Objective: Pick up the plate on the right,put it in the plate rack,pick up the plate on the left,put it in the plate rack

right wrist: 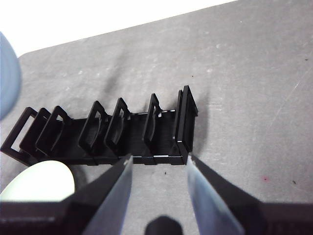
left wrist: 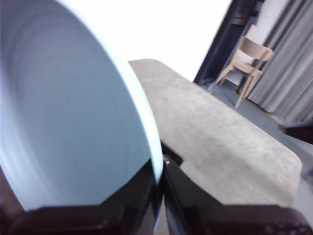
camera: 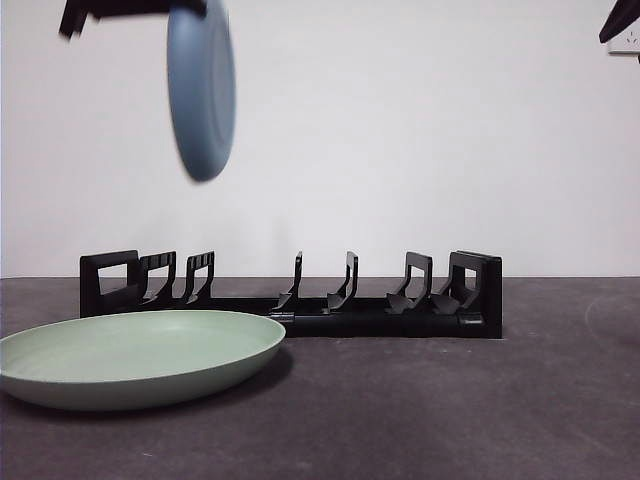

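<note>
A blue plate (camera: 202, 90) hangs on edge high above the left end of the plate rack (camera: 380, 322), with my left gripper (camera: 190, 8) shut on its rim. In the left wrist view the plate (left wrist: 68, 127) fills the left half of the picture, and the left gripper (left wrist: 159, 196) pinches its edge. A pale green plate (camera: 140, 355) lies flat on the table in front of the rack's left end. My right gripper (right wrist: 159, 171) is open and holds nothing, above the table in front of the rack's (right wrist: 132, 139) blocky right end. The front view shows it only as a black tip (camera: 620, 20).
The dark grey table (camera: 450, 410) stretches to the right of the rack and in front of it. A white wall stands behind. A wooden chair (left wrist: 247, 61) and grey curtains are off beyond the table's edge.
</note>
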You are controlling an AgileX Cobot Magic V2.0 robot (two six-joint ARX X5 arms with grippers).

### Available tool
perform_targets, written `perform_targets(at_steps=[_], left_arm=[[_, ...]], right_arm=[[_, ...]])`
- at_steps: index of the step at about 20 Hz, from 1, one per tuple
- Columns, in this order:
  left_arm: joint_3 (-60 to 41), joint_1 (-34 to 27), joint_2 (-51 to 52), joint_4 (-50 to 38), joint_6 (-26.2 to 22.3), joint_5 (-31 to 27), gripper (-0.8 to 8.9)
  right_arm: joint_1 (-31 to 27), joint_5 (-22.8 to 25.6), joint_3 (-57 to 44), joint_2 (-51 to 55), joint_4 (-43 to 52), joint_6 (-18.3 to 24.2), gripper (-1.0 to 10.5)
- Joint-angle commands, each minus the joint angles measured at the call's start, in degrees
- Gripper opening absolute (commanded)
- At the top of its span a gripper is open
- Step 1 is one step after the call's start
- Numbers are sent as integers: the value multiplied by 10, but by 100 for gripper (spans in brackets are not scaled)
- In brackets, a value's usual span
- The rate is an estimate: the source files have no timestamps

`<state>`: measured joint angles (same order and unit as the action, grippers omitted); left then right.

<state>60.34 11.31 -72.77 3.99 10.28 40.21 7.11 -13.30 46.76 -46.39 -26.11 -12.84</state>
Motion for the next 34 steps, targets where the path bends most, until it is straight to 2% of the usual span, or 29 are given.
perform_targets(at_steps=[1,13,16,20,21,22,23,24,27,31,34], left_arm=[[-1,-11,-31,-6,13,3,-9],[-1,-36,-144,-13,0,3,-9],[-1,-36,-156,5,-1,-14,-8],[-1,-36,-156,40,-30,-26,8],[-1,-36,-155,53,-30,-26,62],[-1,-36,-155,64,-36,-26,162],[0,-35,-152,80,-55,-26,236],[0,-35,-147,99,-76,-27,252],[0,-35,-117,149,-120,-28,252],[0,-33,-37,166,-126,-33,252],[0,-3,50,188,-157,-85,252]], right_arm=[[0,2,1,-3,3,-2,186],[0,2,1,-10,3,-2,186],[0,2,1,-10,3,-2,186],[0,2,1,-10,3,-2,186],[0,-1,1,-10,3,-5,186],[0,-3,1,-11,3,-8,186],[2,-3,1,-14,3,-8,186],[3,-8,1,-18,3,-8,186],[10,-76,1,-42,4,-8,187],[45,-147,1,-103,17,-8,187],[92,-169,1,-165,44,-9,187]])
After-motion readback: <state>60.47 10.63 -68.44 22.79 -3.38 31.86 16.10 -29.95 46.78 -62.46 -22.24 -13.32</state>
